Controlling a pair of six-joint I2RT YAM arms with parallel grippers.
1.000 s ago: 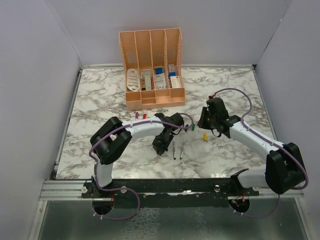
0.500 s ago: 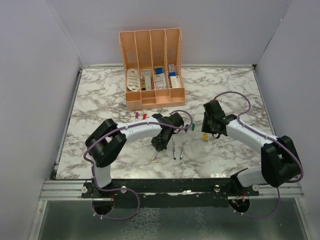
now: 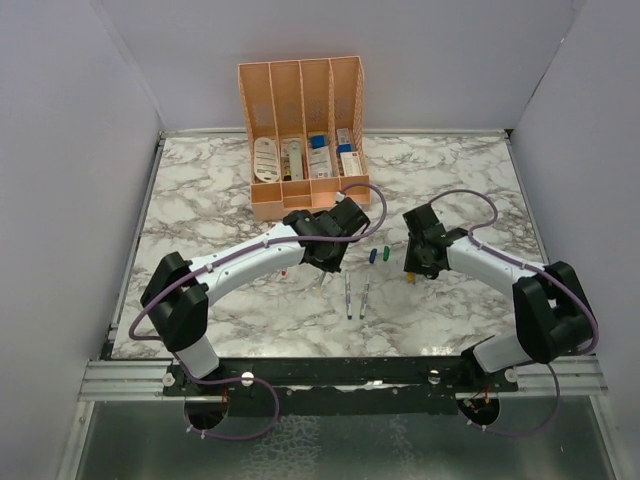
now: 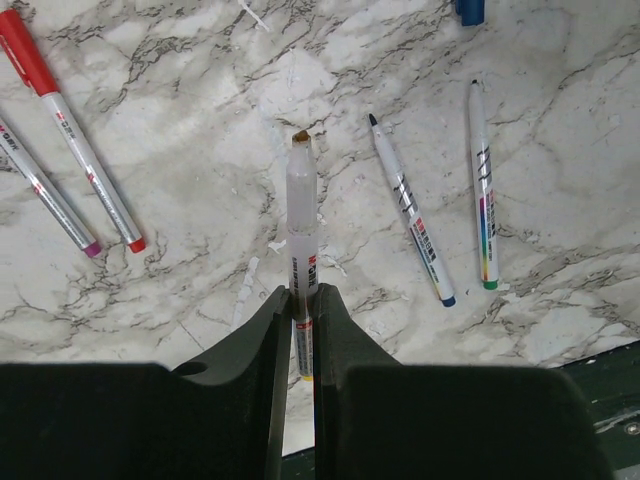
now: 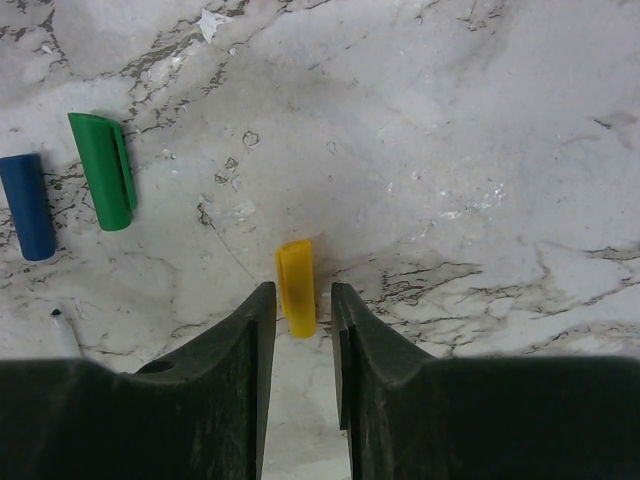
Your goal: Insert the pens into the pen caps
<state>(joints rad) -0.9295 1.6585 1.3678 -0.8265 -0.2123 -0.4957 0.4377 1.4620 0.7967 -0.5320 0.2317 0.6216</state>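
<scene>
Pens (image 4: 303, 200) five, loose caps (image 5: 295, 285) three

We see a marble-patterned bench (image 3: 460, 180) enclosed by plain grey-white walls (image 3: 450, 60), with an aluminium rail (image 3: 125, 378) along its near edge.

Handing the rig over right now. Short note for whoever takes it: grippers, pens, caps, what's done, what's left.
Left gripper: shut on an uncapped pen; its tip looks yellowish.
Right gripper: open, straddling the yellow cap, which lies on the table.
Blue cap and green cap lie loose side by side. The blue-ended pen and green-ended pen lie uncapped.
Done: the red pen has its cap on. The purple-ended pen beside it has its cap end out of view, so cannot tell.
Left: grasp the yellow cap, cap the held pen, then do blue and green.
</scene>
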